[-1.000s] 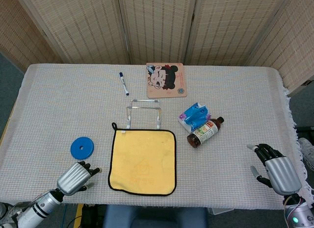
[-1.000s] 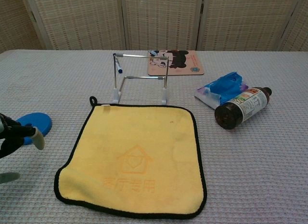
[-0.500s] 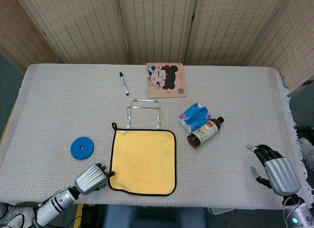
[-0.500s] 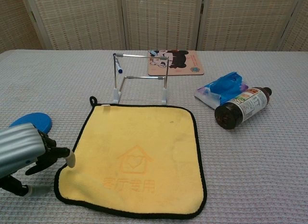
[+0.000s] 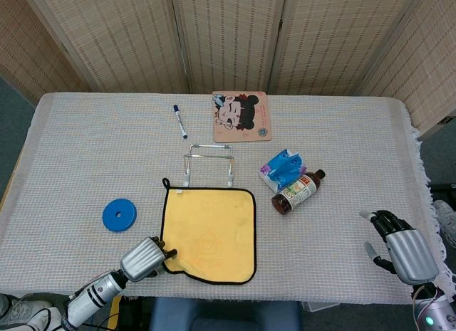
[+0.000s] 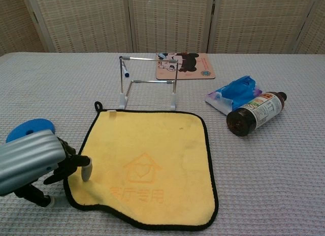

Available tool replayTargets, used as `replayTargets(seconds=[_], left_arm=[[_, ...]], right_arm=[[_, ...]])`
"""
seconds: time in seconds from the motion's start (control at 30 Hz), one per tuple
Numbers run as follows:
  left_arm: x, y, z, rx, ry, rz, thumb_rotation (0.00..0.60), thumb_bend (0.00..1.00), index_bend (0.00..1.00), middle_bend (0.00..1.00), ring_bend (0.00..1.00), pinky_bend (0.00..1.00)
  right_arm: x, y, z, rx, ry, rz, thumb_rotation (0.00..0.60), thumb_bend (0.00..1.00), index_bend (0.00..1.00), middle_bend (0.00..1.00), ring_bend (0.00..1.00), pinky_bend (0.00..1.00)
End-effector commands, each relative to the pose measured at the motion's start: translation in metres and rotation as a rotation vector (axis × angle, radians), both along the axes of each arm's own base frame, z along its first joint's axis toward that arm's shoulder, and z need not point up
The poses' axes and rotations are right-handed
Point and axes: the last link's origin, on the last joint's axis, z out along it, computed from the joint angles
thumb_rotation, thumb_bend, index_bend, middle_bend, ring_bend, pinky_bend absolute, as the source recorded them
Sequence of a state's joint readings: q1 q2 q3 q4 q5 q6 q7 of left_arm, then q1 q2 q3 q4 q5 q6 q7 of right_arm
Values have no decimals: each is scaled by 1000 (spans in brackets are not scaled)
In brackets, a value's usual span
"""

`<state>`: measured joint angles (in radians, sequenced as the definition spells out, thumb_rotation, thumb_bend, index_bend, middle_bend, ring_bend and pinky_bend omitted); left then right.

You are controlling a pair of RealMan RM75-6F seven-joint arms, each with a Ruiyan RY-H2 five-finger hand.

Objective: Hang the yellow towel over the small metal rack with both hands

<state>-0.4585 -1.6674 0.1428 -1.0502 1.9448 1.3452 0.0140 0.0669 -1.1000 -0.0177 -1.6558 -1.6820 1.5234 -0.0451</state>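
Head view, change: the left hand point(image 5: 146, 258) has moved in from the left over the last second and now meets the near-left corner of the yellow towel point(image 5: 210, 231); that corner, square before, is now pushed inward and rumpled. The right hand point(image 5: 405, 249) has barely shifted.
Head view, left hand: low at the table's near edge, knuckles up, fingertips at the towel's black border. Whether it grasps the cloth cannot be told from here.
Head view, right hand: near the table's right edge, well apart from the towel, fingers loosely spread and holding nothing.
Head view, towel: flat on the woven tablecloth point(image 5: 85, 146), its far edge just in front of the small metal rack point(image 5: 208, 164), hanging loop at the far-left corner.
Head view, rest: blue disc point(image 5: 119, 215) left of the towel; marker point(image 5: 179, 121) and cartoon mouse pad point(image 5: 241, 116) beyond the rack; blue packet point(image 5: 282, 168) and brown bottle point(image 5: 297, 191) lying to the right.
Chest view, change: the left hand point(image 6: 48, 162), clear of the towel 1 second ago, now reaches onto the cloth, and the towel's point(image 6: 152, 165) near-left corner has drawn in.
Chest view, left hand: grey back facing up, dark fingers point(image 6: 76, 161) curled down onto the towel's left border; a closed grasp is not plain.
Chest view, towel: yellow, black-bordered, an orange house-and-heart print facing up.
Chest view, rack: upright behind the towel point(image 6: 148, 82), nothing draped on it.
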Motion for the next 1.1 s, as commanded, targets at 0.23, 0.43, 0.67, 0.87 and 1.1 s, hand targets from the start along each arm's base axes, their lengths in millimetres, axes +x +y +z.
replayTargets(seconds=[0.23, 0.43, 0.67, 0.87, 1.1], left_arm=[[-1, 2, -2, 0, 9, 33, 600, 327, 542, 939, 750, 735], [0, 1, -3, -19, 21, 47, 600, 420, 555, 966, 782, 776], [4, 0, -5, -26, 2, 51, 600, 521, 618, 988, 804, 781], [6, 0, -4, -36, -19, 64, 600, 577, 659, 994, 812, 782], [8, -1, -2, -36, -29, 74, 600, 580, 654, 994, 812, 784]], right_arm=[[-1, -1, -1, 7, 0, -1, 600, 377, 199, 281, 242, 391], [-1, -2, -1, 9, 0, 3, 600, 377, 199, 281, 242, 392], [-2, -2, -2, 15, 1, 4, 600, 377, 199, 281, 241, 392], [4, -1, -7, 42, 11, 46, 600, 376, 199, 282, 241, 392], [25, -4, -33, 162, 59, 153, 600, 377, 199, 339, 287, 392]])
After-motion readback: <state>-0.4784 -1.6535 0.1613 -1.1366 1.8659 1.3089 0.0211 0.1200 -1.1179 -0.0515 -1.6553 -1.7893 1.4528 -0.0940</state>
